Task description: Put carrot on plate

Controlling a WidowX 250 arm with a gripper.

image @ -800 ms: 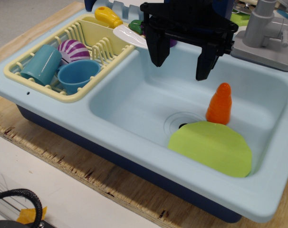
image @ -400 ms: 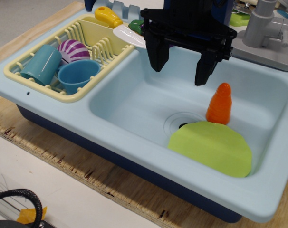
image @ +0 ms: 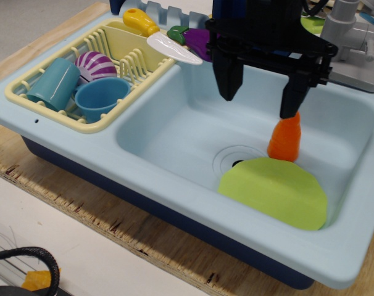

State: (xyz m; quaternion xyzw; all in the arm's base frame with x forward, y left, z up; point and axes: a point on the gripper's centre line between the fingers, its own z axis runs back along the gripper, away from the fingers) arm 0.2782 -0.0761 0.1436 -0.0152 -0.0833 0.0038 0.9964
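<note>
The carrot (image: 284, 140) is seen standing upright in the basin of the light-blue sink (image: 168, 132), just behind the far edge of the lime-green plate (image: 274, 191), which lies in the basin's right part beside the drain (image: 234, 158). The black tool (image: 262, 100) is held released above the basin, its jaws spread wide, with the right fingertip overlapping the carrot's tip from above; actual contact cannot be told.
</note>
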